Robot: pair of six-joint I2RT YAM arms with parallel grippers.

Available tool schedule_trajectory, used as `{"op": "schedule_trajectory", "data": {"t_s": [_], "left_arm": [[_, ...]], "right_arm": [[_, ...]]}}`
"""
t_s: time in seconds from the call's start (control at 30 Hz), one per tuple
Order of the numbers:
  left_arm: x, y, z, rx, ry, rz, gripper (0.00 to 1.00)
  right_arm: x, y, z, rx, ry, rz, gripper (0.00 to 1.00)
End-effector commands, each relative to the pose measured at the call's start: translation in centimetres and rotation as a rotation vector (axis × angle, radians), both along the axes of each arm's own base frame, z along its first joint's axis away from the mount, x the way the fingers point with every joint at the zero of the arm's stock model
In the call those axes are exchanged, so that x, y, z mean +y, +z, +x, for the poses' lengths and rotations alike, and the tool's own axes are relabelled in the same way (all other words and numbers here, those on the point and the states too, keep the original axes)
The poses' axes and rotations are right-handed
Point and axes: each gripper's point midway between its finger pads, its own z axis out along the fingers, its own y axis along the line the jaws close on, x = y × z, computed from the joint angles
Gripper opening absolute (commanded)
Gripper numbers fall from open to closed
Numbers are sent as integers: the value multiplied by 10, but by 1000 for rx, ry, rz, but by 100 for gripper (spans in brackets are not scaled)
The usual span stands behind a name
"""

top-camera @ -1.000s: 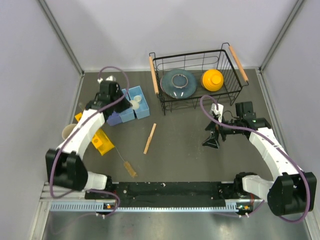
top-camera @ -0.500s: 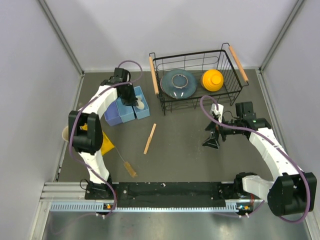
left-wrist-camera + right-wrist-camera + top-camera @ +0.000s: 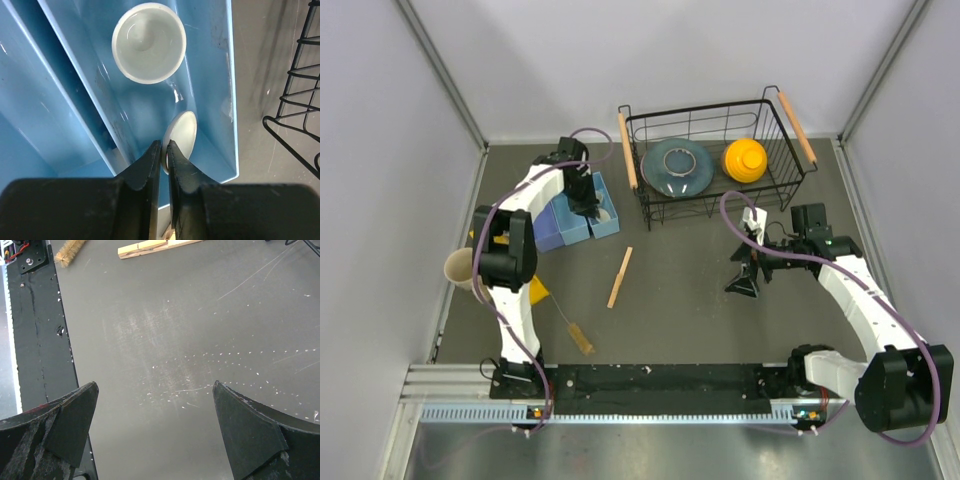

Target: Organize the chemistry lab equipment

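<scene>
My left gripper [image 3: 163,145] is shut on the rim of a small white dish [image 3: 184,131], held on edge low inside the rightmost light-blue bin [image 3: 212,65]. A second white dish [image 3: 148,42] lies flat farther along in the same bin. From above, the left gripper [image 3: 587,203] is over that bin [image 3: 608,222]. The tan wooden stick [image 3: 620,277] lies mid-table, and the wire brush [image 3: 581,338] lies near the front rail. My right gripper [image 3: 744,277] hangs open over bare table at the right. In the right wrist view, nothing is between the right gripper's fingertips [image 3: 155,385].
A black wire basket [image 3: 632,150] at the back holds a blue-grey plate [image 3: 676,166] and a yellow bowl [image 3: 744,159]. Two more blue bins [image 3: 558,228] stand left of the first. A tan cup [image 3: 458,267] and a yellow object [image 3: 532,291] sit at the left edge.
The left arm has reached farther back and right, carrying the white dish down into the rightmost bin. Its jaws have eased very slightly. The right arm has not moved.
</scene>
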Motion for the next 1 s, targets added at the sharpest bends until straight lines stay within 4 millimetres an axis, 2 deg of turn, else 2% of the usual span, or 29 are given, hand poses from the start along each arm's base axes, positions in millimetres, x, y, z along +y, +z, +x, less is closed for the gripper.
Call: {"op": "schedule_trajectory", "data": {"t_s": [0.0,0.13,0.17,0.3,0.4,0.47,0.5,0.53,0.6,0.63,0.7,0.73,0.77,0.8,0.83,0.87,0.9,0.93,0.97], "left_arm": [[-1,11,10,-19,-23,-5,17],[-2,18,12,-30,-21,-10,25],[-1,23,11,-38,-20,-10,30],[1,40,12,-66,-16,-2,35],[1,65,10,-112,-15,-12,39],[2,91,8,-168,-9,-21,41],[2,100,6,-189,-6,-23,45],[3,119,2,-231,-6,-31,47],[4,135,-2,-279,-1,-39,57],[6,157,-9,-335,0,-48,61],[9,165,-19,-370,5,-53,68],[9,187,-27,-437,4,-72,75],[11,185,-35,-443,6,-73,78],[12,192,-41,-465,10,-78,81],[13,213,-49,-537,12,-97,85],[10,206,-60,-527,-8,-119,87],[10,210,-66,-551,-13,-132,89],[10,232,-75,-636,-10,-160,91],[7,222,-85,-625,-28,-178,96]], "right_arm": [[0,3,4,-32,9,15,99],[-1,2,3,-28,10,15,99],[0,2,4,-28,12,15,99],[0,3,3,-32,10,14,99],[0,4,3,-34,11,17,99],[0,3,3,-32,12,17,99],[0,4,4,-35,10,15,99],[0,3,4,-33,11,14,99],[-1,3,4,-35,8,11,99],[-1,2,4,-34,7,10,99],[-2,3,4,-38,6,7,99],[-1,4,4,-41,8,9,99],[-1,4,3,-42,11,11,99],[-1,5,4,-45,11,14,99],[0,6,3,-48,12,17,99],[0,6,3,-46,12,17,99],[0,7,3,-48,14,19,99],[0,6,3,-51,14,20,99],[0,8,2,-55,14,20,99]]}}
